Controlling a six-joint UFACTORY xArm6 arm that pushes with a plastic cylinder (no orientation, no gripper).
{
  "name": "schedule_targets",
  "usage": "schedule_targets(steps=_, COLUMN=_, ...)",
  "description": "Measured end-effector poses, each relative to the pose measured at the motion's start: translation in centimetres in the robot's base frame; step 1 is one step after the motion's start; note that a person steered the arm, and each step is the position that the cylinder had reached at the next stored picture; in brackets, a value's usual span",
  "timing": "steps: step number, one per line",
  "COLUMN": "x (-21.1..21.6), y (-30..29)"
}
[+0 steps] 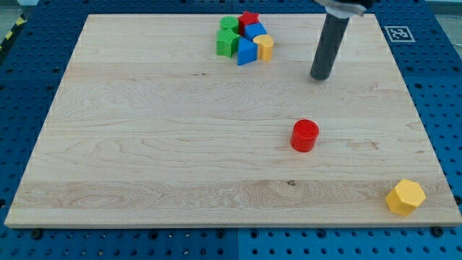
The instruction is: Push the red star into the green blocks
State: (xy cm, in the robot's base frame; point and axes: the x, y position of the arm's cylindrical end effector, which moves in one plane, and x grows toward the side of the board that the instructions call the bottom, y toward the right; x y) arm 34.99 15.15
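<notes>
My tip [320, 76] sits right of the cluster at the frame's top centre, touching no block (the tool is a bare rod, grasping nothing). The red star [249, 19] seems already against the green blocks [228, 37]; I'd nudge it leftward gently.

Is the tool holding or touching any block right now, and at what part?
Nothing is held. My tip stands free on the board, to the view's right of the cluster with the red star, touching no block.
</notes>
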Motion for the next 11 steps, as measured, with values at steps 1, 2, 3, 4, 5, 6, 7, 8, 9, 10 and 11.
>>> schedule_targets(steps=1, x=-4.5, y=-0.7)
schedule_targets(steps=2, x=-8.9, y=-2.4)
schedule_targets(steps=3, x=-12.4, y=-5.6)
schedule_targets(steps=4, x=-14.9, y=-8.6)
schedule_targets(steps=5, x=-14.7, y=-9.2)
schedule_targets(steps=6, x=-14.1, y=-9.2)
schedule_targets(steps=7, x=-13.6, y=-9.7)
schedule_targets(steps=8, x=-13.2, y=-11.0)
schedule_targets(steps=9, x=-12.1, y=-12.0)
schedule_targets(steps=10, x=-11.3, y=-13.7)
schedule_targets(steps=11, x=-10.6, y=-14.9)
